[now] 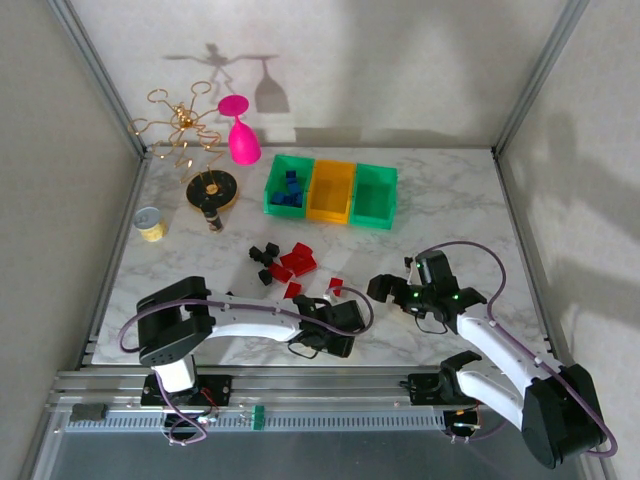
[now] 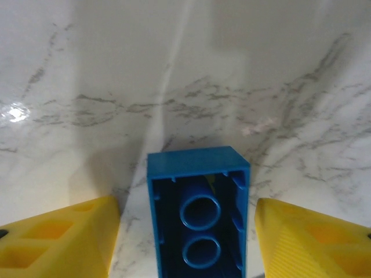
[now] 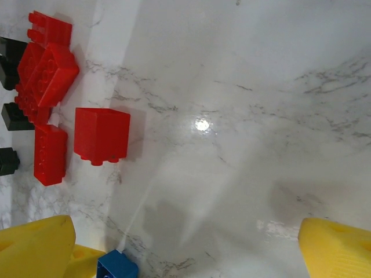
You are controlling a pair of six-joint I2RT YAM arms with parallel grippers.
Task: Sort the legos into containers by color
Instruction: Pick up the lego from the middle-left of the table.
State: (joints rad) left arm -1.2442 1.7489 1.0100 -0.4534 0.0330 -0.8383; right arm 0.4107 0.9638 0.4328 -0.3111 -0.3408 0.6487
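A blue lego [image 2: 197,214] lies on the marble between my left gripper's [image 2: 186,243] yellow fingers [image 2: 58,237], hollow underside toward the camera. A gap shows on each side, wider on the left, so the left gripper is open around it. In the top view that gripper [image 1: 338,316] is low at the table's front centre. My right gripper [image 3: 185,252] is open over bare marble, just right of it [image 1: 392,286]. Red legos [image 3: 101,136] and black legos [image 3: 8,161] lie to its left. The containers stand in a row: a green one [image 1: 272,200] holding blue legos, an orange one [image 1: 333,215], a green one [image 1: 375,221].
Loose red and black legos [image 1: 285,260] are spread between the bins and the grippers. A yellow tin [image 1: 150,224], a gold wire stand [image 1: 185,125], a pink glass [image 1: 241,135] and a black disc stand [image 1: 212,190] occupy the back left.
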